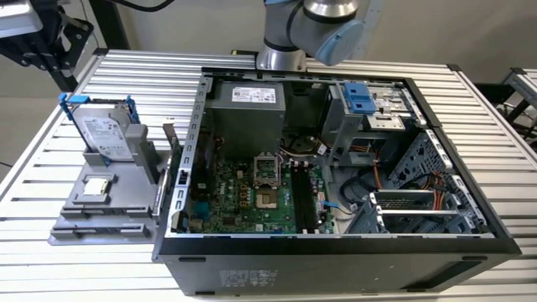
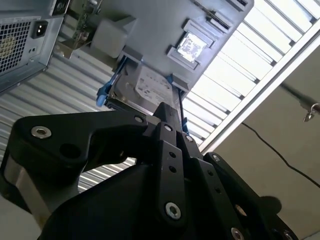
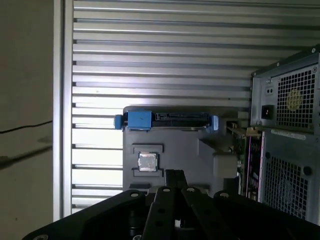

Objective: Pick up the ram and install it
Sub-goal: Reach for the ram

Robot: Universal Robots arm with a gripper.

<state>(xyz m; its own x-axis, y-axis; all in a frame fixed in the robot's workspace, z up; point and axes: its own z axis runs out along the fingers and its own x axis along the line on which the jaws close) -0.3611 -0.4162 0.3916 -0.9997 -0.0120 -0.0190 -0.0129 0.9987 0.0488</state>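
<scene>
My gripper (image 3: 175, 175) hangs high above the slatted table, over the grey holder fixture (image 3: 190, 155). Its black fingers meet at the tips, shut, with nothing between them; the same shows in the second wrist view (image 2: 167, 111). A thin green board on edge, an expansion card, stands between the fixture and the computer case. In the exterior view the open case (image 1: 336, 245) lies on its side, showing the green motherboard (image 1: 251, 201) and its long black slots (image 1: 306, 201). The arm (image 1: 323, 25) reaches in from the back.
The fixture (image 1: 109, 207) holds a grey hard drive in a blue bracket (image 1: 105, 132) and a small silver processor chip (image 1: 97, 185). The power supply (image 1: 248, 119) and drive cages (image 1: 419, 207) fill the case. Bare table slats (image 3: 150, 60) lie beyond the fixture.
</scene>
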